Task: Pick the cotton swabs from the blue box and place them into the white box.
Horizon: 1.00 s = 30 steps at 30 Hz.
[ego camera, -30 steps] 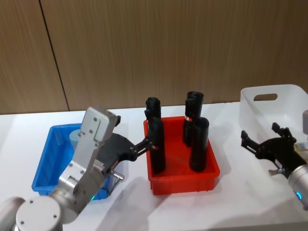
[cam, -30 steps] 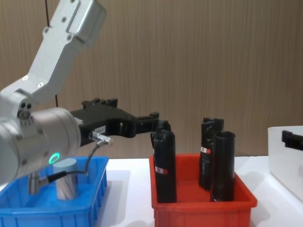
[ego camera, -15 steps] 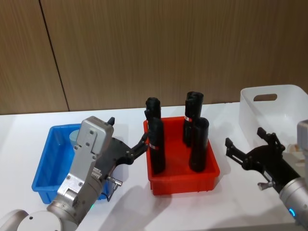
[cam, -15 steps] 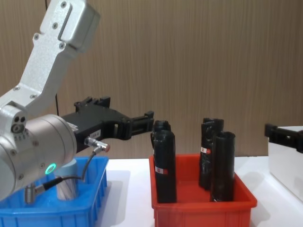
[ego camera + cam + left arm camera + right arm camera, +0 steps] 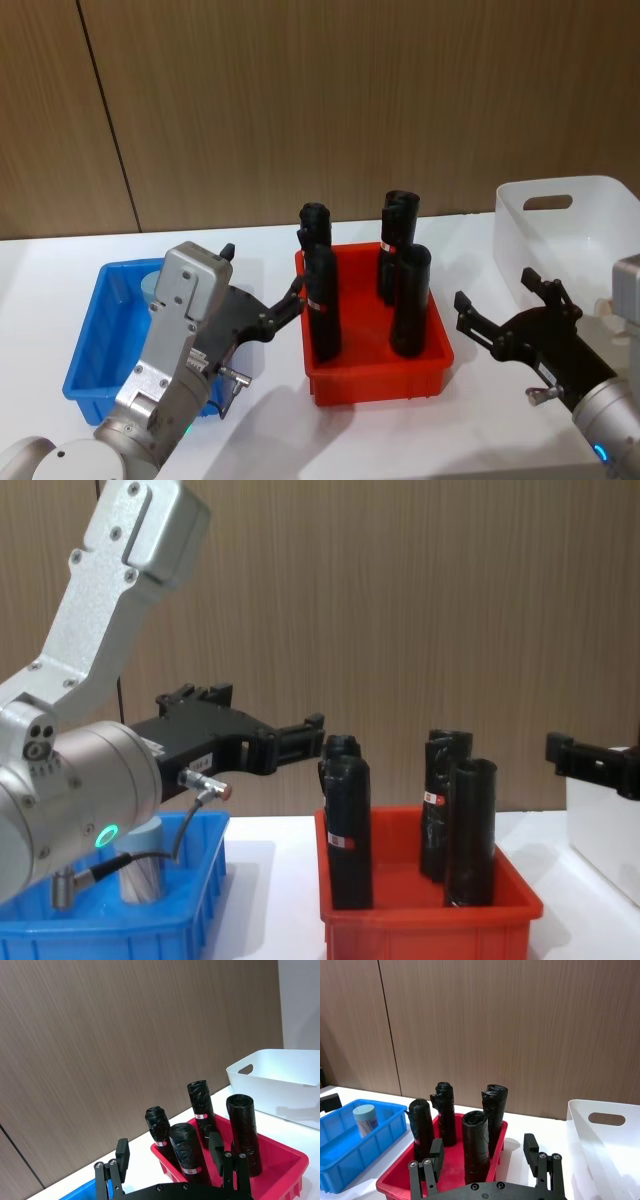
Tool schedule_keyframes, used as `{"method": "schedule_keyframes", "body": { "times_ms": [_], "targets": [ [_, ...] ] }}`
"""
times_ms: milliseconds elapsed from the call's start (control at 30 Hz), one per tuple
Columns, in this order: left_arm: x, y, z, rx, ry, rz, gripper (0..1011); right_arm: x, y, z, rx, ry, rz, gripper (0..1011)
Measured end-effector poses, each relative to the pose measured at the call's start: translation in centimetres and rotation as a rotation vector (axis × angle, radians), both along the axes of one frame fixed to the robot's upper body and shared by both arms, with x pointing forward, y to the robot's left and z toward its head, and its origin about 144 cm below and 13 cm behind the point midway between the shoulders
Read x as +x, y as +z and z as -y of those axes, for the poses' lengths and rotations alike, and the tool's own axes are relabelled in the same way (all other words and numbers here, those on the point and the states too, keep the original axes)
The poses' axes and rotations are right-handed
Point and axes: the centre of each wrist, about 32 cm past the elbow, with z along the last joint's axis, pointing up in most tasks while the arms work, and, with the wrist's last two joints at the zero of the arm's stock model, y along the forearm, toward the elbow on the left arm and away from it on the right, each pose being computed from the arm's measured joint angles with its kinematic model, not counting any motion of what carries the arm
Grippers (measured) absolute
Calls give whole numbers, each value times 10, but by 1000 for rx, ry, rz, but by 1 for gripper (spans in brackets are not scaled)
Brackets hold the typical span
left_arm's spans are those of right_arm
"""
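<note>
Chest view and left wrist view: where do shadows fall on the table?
Chest view: a soft shadow lies on the table between the blue box and the red bin. Left wrist view: a faint grey shadow beside the white box.

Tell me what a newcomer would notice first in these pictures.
A red bin in the middle of the table, with four tall black rolls standing in it, draws the eye first. The open left gripper hovers by the blue box, where one tub of cotton swabs stands; the open right gripper hangs between the red bin and the white box.
</note>
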Motion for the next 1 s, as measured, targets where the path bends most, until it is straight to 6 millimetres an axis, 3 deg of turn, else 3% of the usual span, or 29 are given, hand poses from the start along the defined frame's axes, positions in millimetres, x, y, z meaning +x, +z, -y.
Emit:
{"method": "schedule_keyframes", "body": {
  "times_ms": [633, 1000],
  "targets": [
    [0, 0, 0, 0, 0, -1, 1004, 3, 0, 1, -5, 9, 1, 1001],
    [0, 0, 0, 0, 0, -1, 1004, 27, -6, 9, -36, 64, -8, 1001]
  ]
}}
